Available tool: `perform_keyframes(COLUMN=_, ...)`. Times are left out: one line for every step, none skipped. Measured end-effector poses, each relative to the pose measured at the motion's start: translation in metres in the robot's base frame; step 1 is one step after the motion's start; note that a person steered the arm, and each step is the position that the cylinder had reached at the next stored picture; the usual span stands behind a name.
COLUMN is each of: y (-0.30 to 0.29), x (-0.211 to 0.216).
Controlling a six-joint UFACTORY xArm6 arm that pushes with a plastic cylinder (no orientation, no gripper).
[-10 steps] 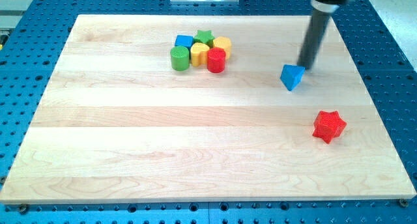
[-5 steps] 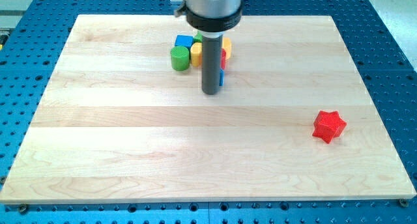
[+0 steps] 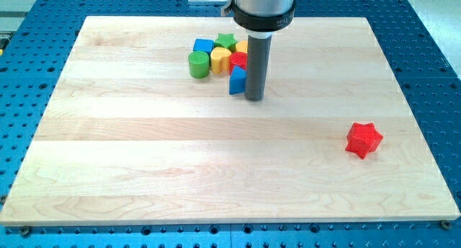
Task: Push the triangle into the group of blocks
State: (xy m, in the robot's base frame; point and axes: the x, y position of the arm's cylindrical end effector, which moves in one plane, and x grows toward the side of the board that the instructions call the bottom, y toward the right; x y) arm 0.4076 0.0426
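Observation:
The blue triangle [image 3: 236, 81] lies on the wooden board [image 3: 144, 154], touching the lower right side of the group of blocks. The group holds a blue block [image 3: 203, 45], a green star [image 3: 226, 40], a green cylinder [image 3: 198, 63], a yellow block [image 3: 220, 59], a red cylinder [image 3: 238, 60] and a second yellow block [image 3: 242, 46], partly hidden by the rod. My tip [image 3: 253, 98] rests on the board just right of the triangle, close against it.
A red star [image 3: 363, 139] sits alone at the view's right, well away from the group. The board lies on a blue perforated table [image 3: 432, 75]. The arm's round body hangs over the board's top middle.
The blue triangle has moved from the right side of the board to the group's lower right. The rod swept left past it, then came back to the triangle's right side.

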Motion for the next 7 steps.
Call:
perform_keyframes(y=-0.007, x=-0.007)
perform_keyframes(y=-0.015, x=-0.007)
perform_keyframes(y=-0.024, x=-0.007)
perform_keyframes(y=-0.028, x=-0.011)
perform_keyframes(y=-0.029, x=-0.007)
perform_keyframes(y=-0.036, x=0.004)
perform_keyframes(y=0.012, x=0.025)
